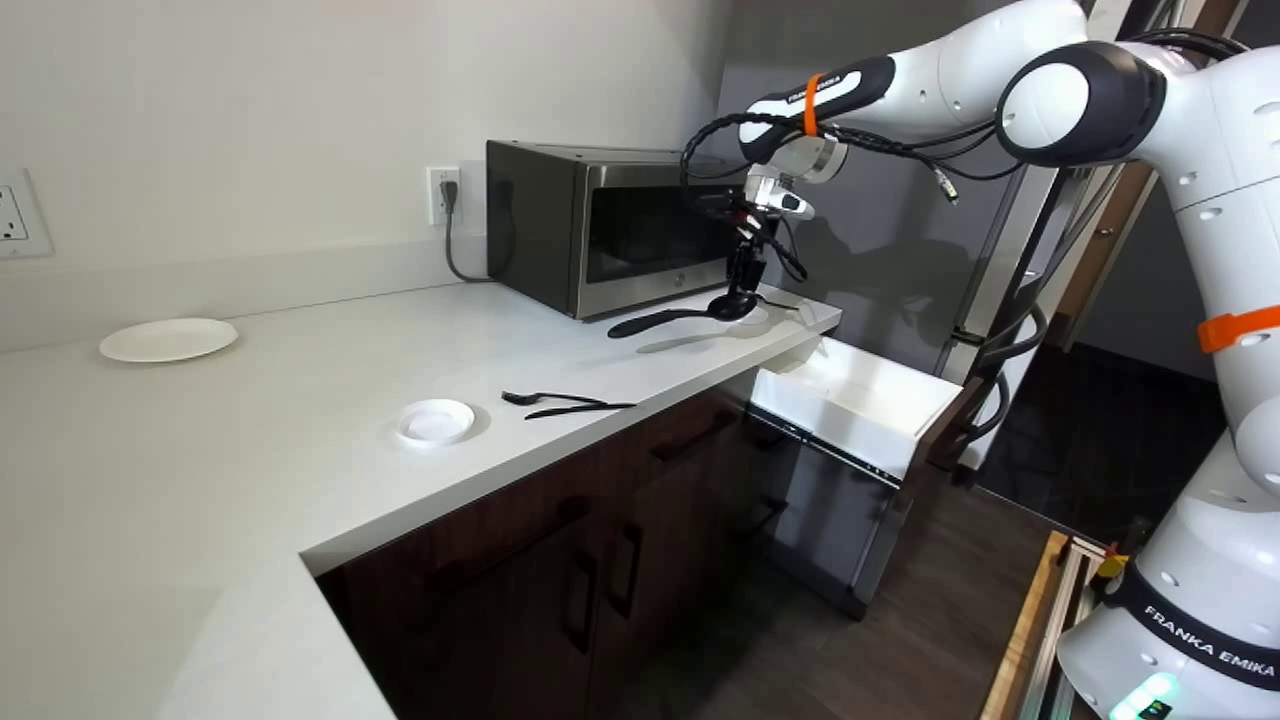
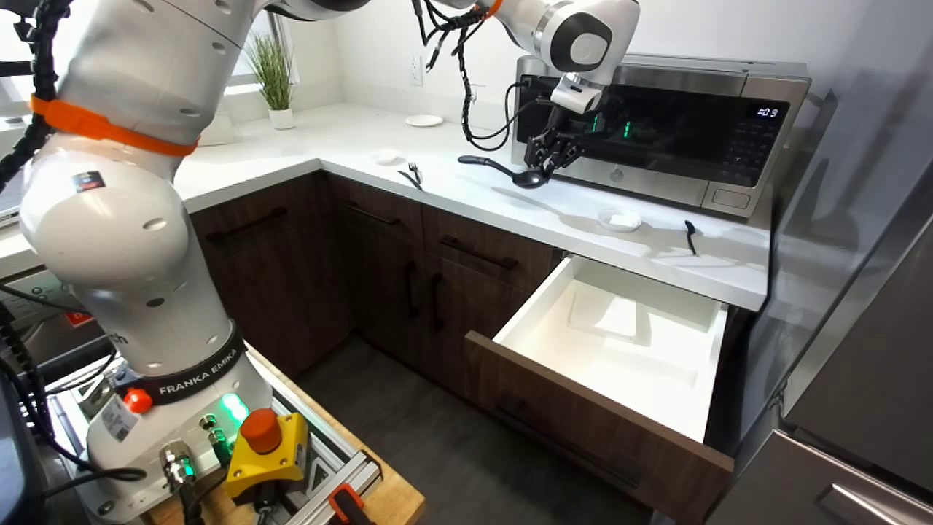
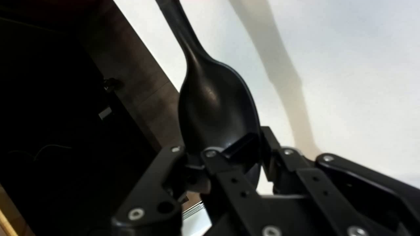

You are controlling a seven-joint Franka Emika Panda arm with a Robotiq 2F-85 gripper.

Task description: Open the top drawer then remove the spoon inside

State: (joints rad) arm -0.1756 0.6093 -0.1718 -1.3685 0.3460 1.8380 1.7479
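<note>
A dark, long-handled spoon is held aloft over the white counter, pinched at the rim of its bowl btwn the narrowed fingers of the gripper; its handle is pointed toward the side where a dark fork & another slim dark utensil are laid close together. A long shadow is cast on the surface below. The microwave is seen behind. In both exterior views the top drawer is pulled out under the counter's edge, w/ its pale interior exposed; the spoon is held outside it. Brown cabinet doors w/ slim bar handles are shown alongside. Nr. the microwave, in an exterior view, a small pale dish & a thin dark utensil are set out. Farther along, a shallow white dish & a white plate are spaced well apart, w/ a potted plant positioned in the bkgd.
</note>
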